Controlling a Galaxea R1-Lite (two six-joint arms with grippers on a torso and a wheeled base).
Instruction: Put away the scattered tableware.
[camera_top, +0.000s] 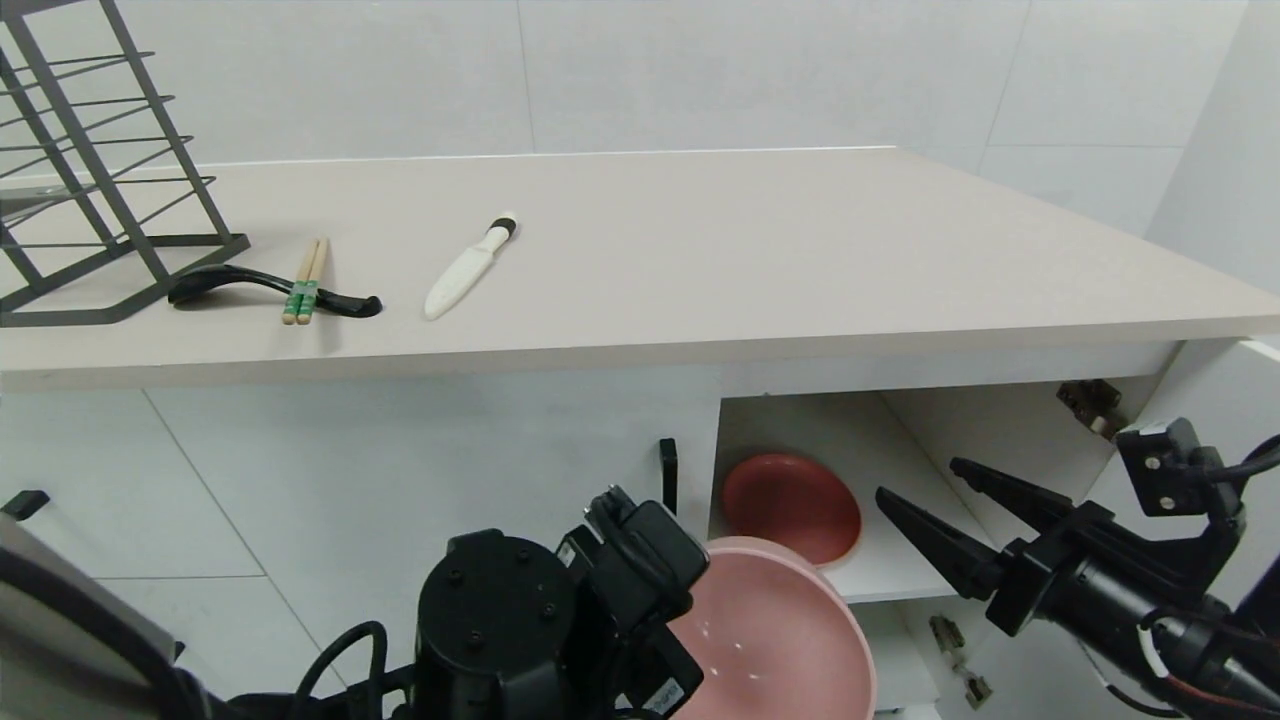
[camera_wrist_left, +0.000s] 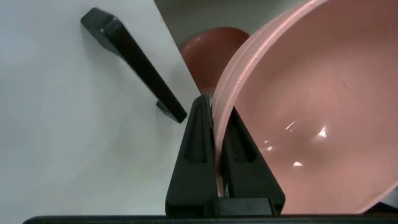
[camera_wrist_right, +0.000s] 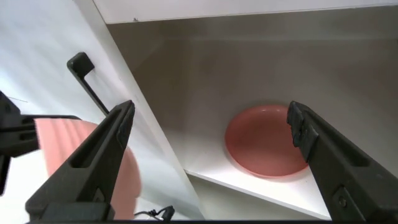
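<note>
Rack (camera_top: 60, 318) stands at ten o'clock on the bench (camera_top: 760, 250). Just beside its foot lies a black ladle (camera_top: 260, 283), with a pair of chopsticks (camera_top: 306, 285) across its handle. A step toward eleven o'clock and there's the white knife (camera_top: 465, 270), lying apart from the rest.

Down low at six o'clock, the left pincer (camera_wrist_left: 216, 143) is clamped on the rim of the pink bowl (camera_top: 780, 640), one finger inside the wall and one outside. The bowl hangs in the air in front of the open cabinet. It looks rigid and glossy, so likely slick under the pads. Held by one edge, its weight will want to lever it out of the pinch. A deep bite on the rim and a level carry seem wise, and it may chip if knocked on the cabinet edge.

Just past the bowl, toward five o'clock, a red plate (camera_top: 792, 505) sits flat on the cabinet shelf (camera_top: 900, 570). At four o'clock the right pincer (camera_top: 918, 478) is spread wide and empty, pointing in at that plate.
</note>
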